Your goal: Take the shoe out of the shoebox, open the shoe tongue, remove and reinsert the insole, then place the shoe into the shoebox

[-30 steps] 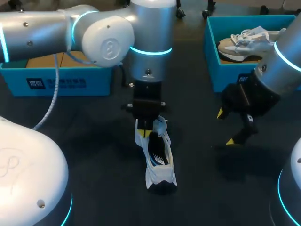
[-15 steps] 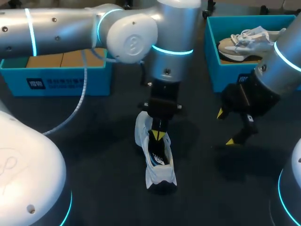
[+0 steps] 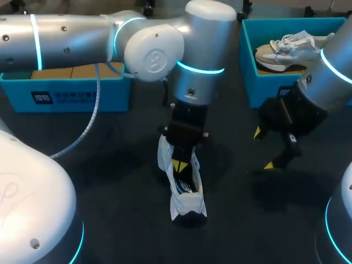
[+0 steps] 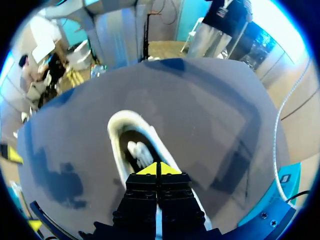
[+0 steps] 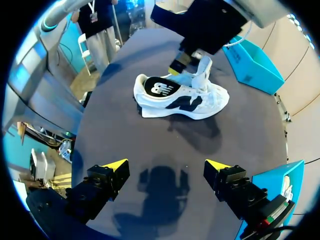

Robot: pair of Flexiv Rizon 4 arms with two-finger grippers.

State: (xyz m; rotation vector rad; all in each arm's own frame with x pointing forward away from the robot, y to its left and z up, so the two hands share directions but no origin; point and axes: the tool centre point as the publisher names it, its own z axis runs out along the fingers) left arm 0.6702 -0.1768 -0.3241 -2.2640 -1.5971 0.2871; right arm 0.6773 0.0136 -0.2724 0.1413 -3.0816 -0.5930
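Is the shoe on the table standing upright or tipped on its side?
Upright. The shoe rests on its sole, opening facing up, its tongue standing up beside the left gripper.

shoe [image 5: 200,100]: white, black side mark | insole [image 5: 157,87]: black | shoebox [image 3: 250,66]: teal | table [image 3: 110,165]: dark grey

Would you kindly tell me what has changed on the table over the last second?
The left gripper, fingers together, has shifted from the tongue end of the shoe toward its heel and now sits over the opening, with the wrist swung rightward and tilted. The shoe itself has hardly moved. The right gripper stays open and still beside the right shoebox.
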